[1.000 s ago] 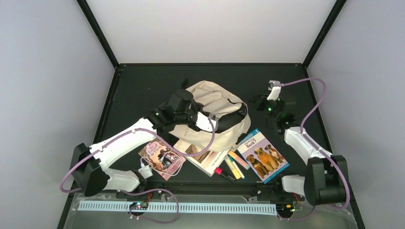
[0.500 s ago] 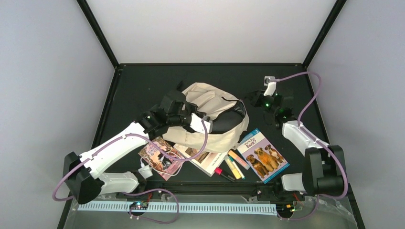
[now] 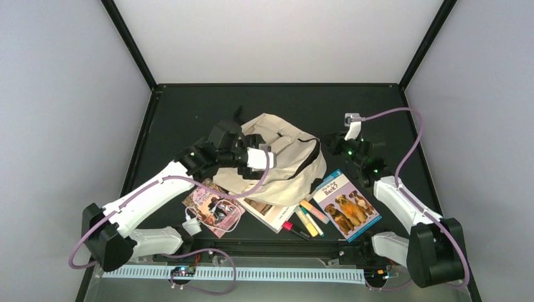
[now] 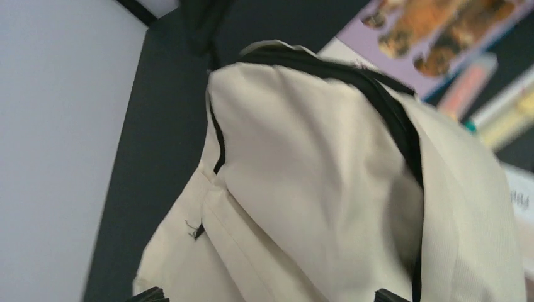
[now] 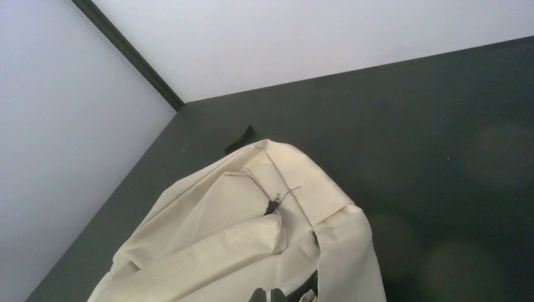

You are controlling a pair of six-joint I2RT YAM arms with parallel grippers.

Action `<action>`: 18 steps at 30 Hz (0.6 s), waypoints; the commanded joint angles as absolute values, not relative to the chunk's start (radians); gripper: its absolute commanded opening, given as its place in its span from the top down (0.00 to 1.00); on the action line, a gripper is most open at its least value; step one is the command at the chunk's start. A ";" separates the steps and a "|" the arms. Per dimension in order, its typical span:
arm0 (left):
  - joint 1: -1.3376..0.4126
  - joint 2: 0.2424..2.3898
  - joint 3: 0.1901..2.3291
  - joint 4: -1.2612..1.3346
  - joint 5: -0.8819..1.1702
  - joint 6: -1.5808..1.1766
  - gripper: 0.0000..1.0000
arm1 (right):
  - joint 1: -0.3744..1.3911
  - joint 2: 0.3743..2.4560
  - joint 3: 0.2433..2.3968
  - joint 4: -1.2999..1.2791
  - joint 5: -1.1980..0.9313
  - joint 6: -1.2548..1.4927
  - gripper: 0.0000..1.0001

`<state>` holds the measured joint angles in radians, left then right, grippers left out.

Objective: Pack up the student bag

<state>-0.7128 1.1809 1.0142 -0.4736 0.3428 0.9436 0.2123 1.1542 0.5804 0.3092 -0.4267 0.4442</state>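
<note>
The student bag (image 3: 286,167) is a cream fabric backpack with black zippers, slumped in the middle of the black table. My left gripper (image 3: 264,157) hovers over its left side. In the left wrist view the jaws (image 4: 267,296) stand wide open, with bag fabric (image 4: 302,189) ahead of them and nothing gripped. My right gripper (image 3: 332,142) sits at the bag's right edge. In the right wrist view its fingertips (image 5: 269,296) are shut, right at the bag (image 5: 252,239) near its dark opening. Whether they pinch anything does not show.
In front of the bag lie a pink book (image 3: 213,204), a white book (image 3: 274,212), a dog book (image 3: 347,204), several highlighters (image 3: 312,217) and a red marker (image 3: 291,228). Black frame posts rise at the table's back corners.
My left gripper opened and let go of the bag's opening, then drew back left. The bag sagged flatter. My right gripper stayed at the bag's right edge.
</note>
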 commanded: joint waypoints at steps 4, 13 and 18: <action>-0.798 1.273 1.202 -0.380 0.401 0.359 0.10 | 0.223 1.039 0.557 0.277 -0.419 0.442 0.99; -0.913 1.529 1.343 -0.388 0.315 0.029 0.22 | 0.225 0.990 0.556 0.269 -0.443 0.456 0.99; -0.916 1.618 1.369 -0.421 0.222 0.045 0.23 | 0.226 0.984 0.549 0.270 -0.450 0.456 0.99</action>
